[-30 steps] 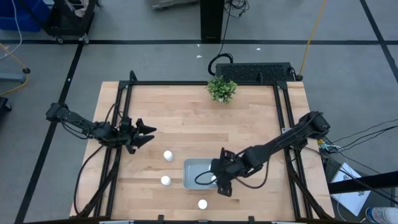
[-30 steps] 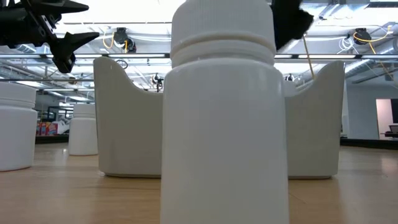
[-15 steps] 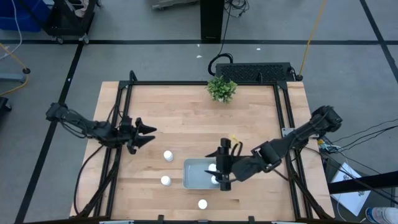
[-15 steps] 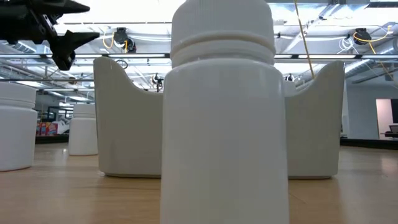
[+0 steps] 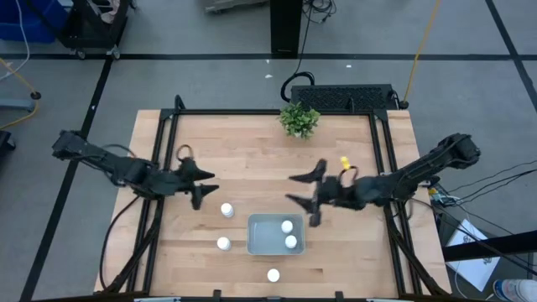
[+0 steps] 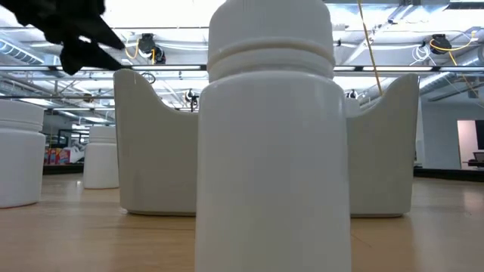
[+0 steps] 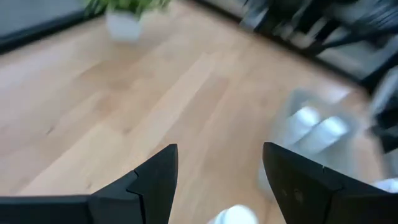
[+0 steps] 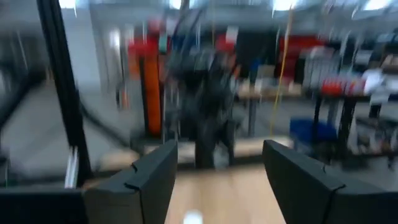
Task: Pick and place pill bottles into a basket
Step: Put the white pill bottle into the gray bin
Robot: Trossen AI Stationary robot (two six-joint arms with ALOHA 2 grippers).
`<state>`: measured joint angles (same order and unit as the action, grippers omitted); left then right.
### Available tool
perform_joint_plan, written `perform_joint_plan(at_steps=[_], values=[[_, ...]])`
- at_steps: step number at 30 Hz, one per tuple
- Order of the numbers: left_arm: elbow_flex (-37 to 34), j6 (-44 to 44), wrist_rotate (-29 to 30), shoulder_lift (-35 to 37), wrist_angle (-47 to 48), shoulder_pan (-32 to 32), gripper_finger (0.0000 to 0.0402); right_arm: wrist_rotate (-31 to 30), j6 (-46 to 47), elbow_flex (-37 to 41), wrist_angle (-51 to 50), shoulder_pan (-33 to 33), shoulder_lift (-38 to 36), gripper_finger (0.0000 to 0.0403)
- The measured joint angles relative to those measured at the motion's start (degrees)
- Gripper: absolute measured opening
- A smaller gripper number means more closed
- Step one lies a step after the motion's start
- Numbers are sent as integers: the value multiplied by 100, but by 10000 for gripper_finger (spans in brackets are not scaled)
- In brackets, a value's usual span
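High view: both arms outstretched inward.

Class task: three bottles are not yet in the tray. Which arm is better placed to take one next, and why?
Probably the left. The left gripper is open, just beside the nearest loose pill bottle. The right gripper, also open, hangs empty beyond the basket, farther from all three.

Two bottles (image 5: 288, 226) in basket (image 5: 262, 236); three outside (image 5: 226, 210).

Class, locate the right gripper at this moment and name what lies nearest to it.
In the high view, the right gripper hangs open above the table's middle, just beyond the basket, which holds two pill bottles.
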<state>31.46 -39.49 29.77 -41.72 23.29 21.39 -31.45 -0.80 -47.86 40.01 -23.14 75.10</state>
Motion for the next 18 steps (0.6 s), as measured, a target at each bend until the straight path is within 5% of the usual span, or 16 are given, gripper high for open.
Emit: perform_joint_plan(at_steps=[7,18], values=[[845,-269,-826,-1546,375,-197,241,295,-261,1192,1908,-91,-780,227],[1397,-654,-1188,-2936,886,-197,241,312,-278,1504,2328,-351,-998,227]])
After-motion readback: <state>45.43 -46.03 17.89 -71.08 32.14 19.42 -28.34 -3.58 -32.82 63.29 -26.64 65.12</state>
